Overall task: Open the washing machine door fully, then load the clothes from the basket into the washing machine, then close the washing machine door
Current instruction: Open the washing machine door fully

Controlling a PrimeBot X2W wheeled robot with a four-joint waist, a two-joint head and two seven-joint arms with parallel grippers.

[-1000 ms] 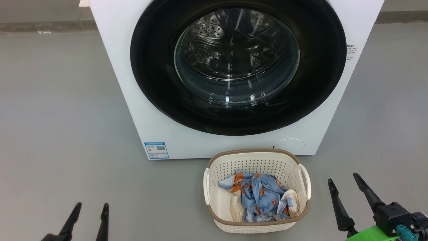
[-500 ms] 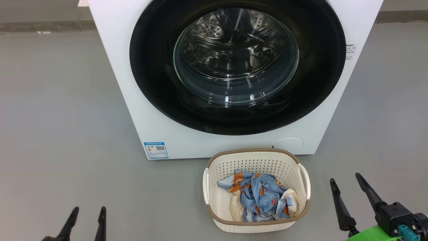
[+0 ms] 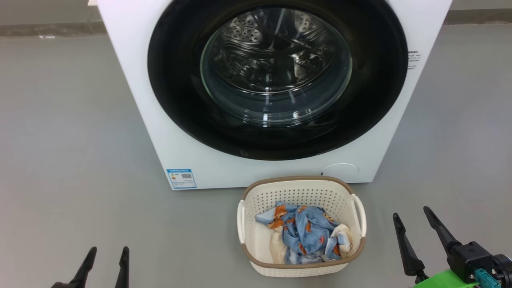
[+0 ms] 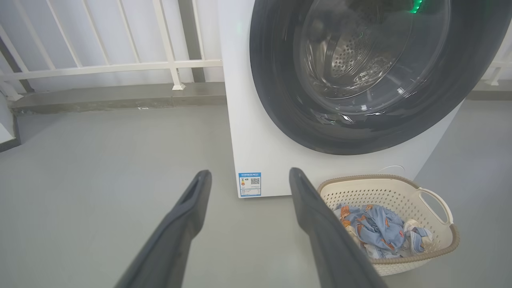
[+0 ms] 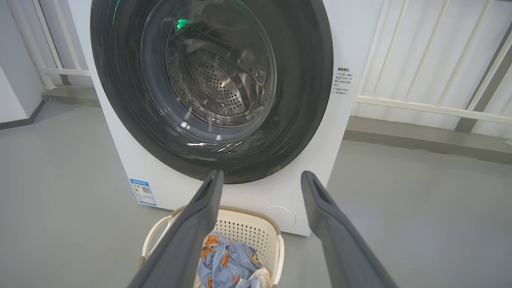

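Ahead, basket (image 3: 298,178) sits just before washing machine (image 3: 224,174).

The supporting surface is a smooth grey floor (image 3: 80,140). It fills the left, right and lower areas of the head view. Two items stand directly on it.

1. The washing machine (image 3: 224,172) occupies the upper centre of the frame, with its white base flat on the floor.
2. The basket (image 3: 300,198) stands at lower centre, just in front of the washing machine's lower right front. Contact between the two cannot be determined.

In the left wrist view, a raised grey ledge (image 4: 116,96) borders the floor at upper left. A white railing (image 4: 168,64) stands on that ledge.
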